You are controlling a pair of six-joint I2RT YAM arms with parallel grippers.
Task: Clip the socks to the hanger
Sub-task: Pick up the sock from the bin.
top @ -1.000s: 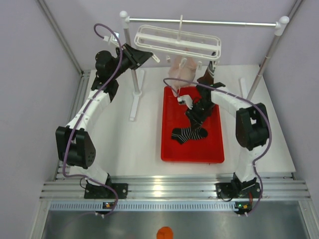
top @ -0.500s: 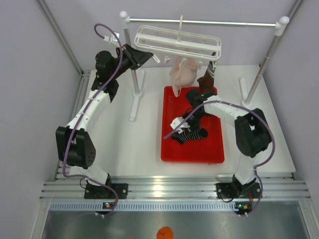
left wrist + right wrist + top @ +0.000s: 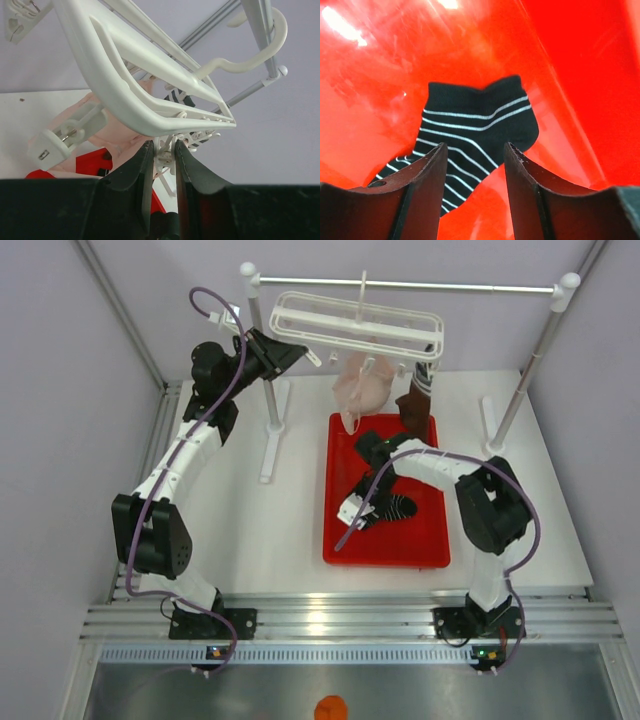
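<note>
Hovering low over the tray [image 3: 385, 552], the right claw [image 3: 475, 147] is about half open and empty. Its fingers point at a black striped sock [image 3: 470, 127] lying flat on the red floor.

Left claw [image 3: 161, 150] is up at the hanger [image 3: 125, 100], pinched nearly shut with white plastic between its fingers. I read that as clamped on the hanger.

A brown sock [image 3: 413, 405] hangs from the hanger's right end, beside a pink cloth [image 3: 360, 390].

Handling estimate:
- The sock is light, limp and thin, and it will drape when lifted.
- The tray looks glossy (probably slick), so the fabric may skid ahead of a closing finger.
- Best hold is likely the far edge, which looks like the cuff. Pinch a fold there and leave some rim free for a peg.
</note>
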